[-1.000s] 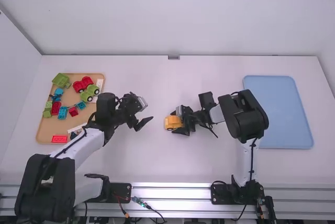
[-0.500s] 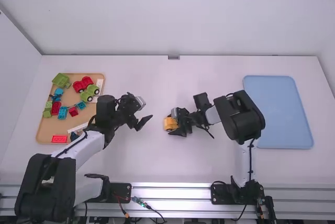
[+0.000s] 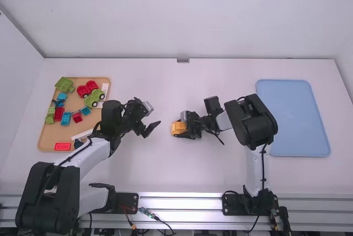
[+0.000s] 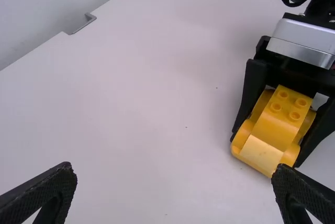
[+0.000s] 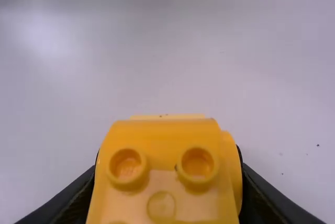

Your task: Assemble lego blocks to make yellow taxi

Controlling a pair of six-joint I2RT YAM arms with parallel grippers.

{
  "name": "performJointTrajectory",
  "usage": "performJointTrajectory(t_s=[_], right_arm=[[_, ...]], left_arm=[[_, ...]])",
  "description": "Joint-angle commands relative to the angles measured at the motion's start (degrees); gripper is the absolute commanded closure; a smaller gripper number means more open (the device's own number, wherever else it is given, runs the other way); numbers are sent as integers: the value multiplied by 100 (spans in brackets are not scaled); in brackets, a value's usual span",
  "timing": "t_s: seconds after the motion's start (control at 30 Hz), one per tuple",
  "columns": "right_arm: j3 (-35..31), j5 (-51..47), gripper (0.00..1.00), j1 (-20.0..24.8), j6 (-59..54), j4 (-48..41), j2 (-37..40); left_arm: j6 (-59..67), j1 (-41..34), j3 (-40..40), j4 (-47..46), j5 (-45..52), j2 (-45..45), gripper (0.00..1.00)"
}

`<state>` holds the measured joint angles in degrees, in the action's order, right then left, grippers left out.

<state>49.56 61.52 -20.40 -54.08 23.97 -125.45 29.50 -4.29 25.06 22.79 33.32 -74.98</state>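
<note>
Right gripper [image 5: 168, 161] holds the yellow block [image 4: 277, 122]; taxi looks unfinished

The yellow block is at the middle of the table [image 3: 204, 81], pinched between the right gripper's two fingers. Whether wheels are under it, I cannot tell. The left gripper [image 4: 174, 174] is wide and holds nothing, near the block at nine o'clock in the high view. The wood tray [image 3: 49, 134] lies farther, between nine and ten; the blue tray [image 3: 292, 117] is at three. Probably joining or checking parts remains, then placing the taxi.
</note>
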Motion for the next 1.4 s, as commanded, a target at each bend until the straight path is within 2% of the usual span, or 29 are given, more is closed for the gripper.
performJointTrajectory(t_s=[0.0,0.17,0.3,0.43,0.5,0.57,0.63,0.8,0.83,0.87,1.03,1.2,1.37], right_arm=[[98,72,61,149,190,-39,-109],[192,-26,57,562,721,-22,389],[256,-1121,57,1021,1471,-83,1089],[138,-2306,57,1541,1998,-81,1771],[66,-3115,57,2048,2413,-96,2164],[46,-3416,56,2321,2520,-157,2326],[46,-3799,55,2900,2756,-313,2570],[70,-3971,54,4087,3213,-542,2664],[57,-4000,54,4203,3254,-549,2660],[9,-4054,53,4557,3259,-619,2658],[-223,-4100,49,5302,3244,-621,2658],[-391,-4100,45,5641,3320,-614,2527],[-334,-4238,42,5670,3329,-581,2133]], left_arm=[[-28,-13,-50,4,79,136,1],[-32,-9,-50,79,560,134,1],[-454,-20,-50,330,752,134,1],[-1210,-20,-50,520,4,134,1],[-1352,-57,-50,481,-608,134,1],[-1357,-63,-48,446,-769,134,1],[-1357,-50,-37,367,-918,134,1],[-1569,-50,74,203,-1051,134,1],[-1588,-46,92,179,-1045,134,1],[-1678,-20,205,24,-1021,134,1],[-1831,-31,570,-529,-1025,114,1],[-1833,-31,903,-1062,-1023,-74,1],[-1829,-31,1132,-1274,-680,-397,1]])
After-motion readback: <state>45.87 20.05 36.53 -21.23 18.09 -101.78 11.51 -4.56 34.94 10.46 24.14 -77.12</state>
